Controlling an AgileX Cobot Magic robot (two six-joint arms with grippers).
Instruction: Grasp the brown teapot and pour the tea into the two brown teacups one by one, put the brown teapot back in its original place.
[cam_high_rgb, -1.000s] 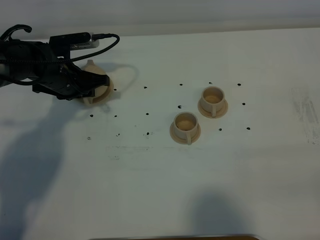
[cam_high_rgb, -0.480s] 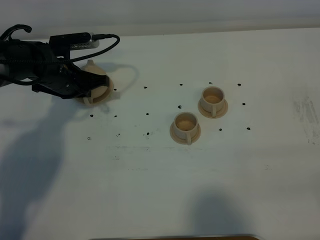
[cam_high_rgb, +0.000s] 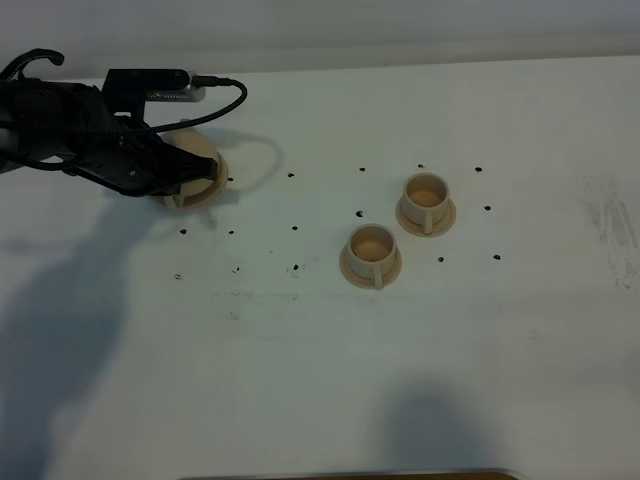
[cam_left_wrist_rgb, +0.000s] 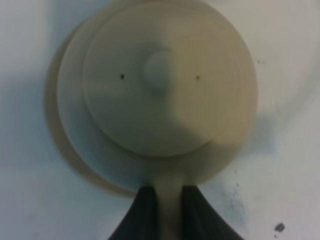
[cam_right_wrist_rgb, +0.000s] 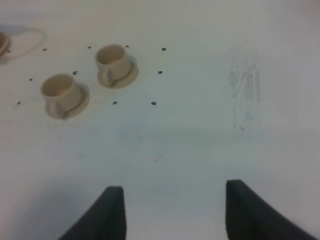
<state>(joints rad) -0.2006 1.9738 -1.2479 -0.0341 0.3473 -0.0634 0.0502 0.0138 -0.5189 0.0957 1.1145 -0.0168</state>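
The brown teapot (cam_left_wrist_rgb: 162, 75) stands on its wide saucer, the original place (cam_left_wrist_rgb: 75, 160), seen from above with its knobbed lid facing me. My left gripper (cam_left_wrist_rgb: 167, 195) is shut on the teapot's loop handle, one dark finger on each side. In the high view the left gripper (cam_high_rgb: 200, 170) covers most of the teapot (cam_high_rgb: 200, 150) at the far left. The two brown teacups (cam_high_rgb: 372, 255) (cam_high_rgb: 427, 203) stand upright on their small saucers right of the middle. My right gripper (cam_right_wrist_rgb: 172, 212) is open over bare table, with both teacups (cam_right_wrist_rgb: 60, 92) (cam_right_wrist_rgb: 114, 62) well ahead of it.
The white table (cam_high_rgb: 320, 350) carries small black dots around the cups and the teapot. A faint scuffed patch (cam_high_rgb: 615, 225) marks its right side. The left arm's black cable (cam_high_rgb: 225, 95) loops above the teapot.
My left gripper has shut on the teapot's handle, and its wrist has shifted slightly. The teacups have not moved.
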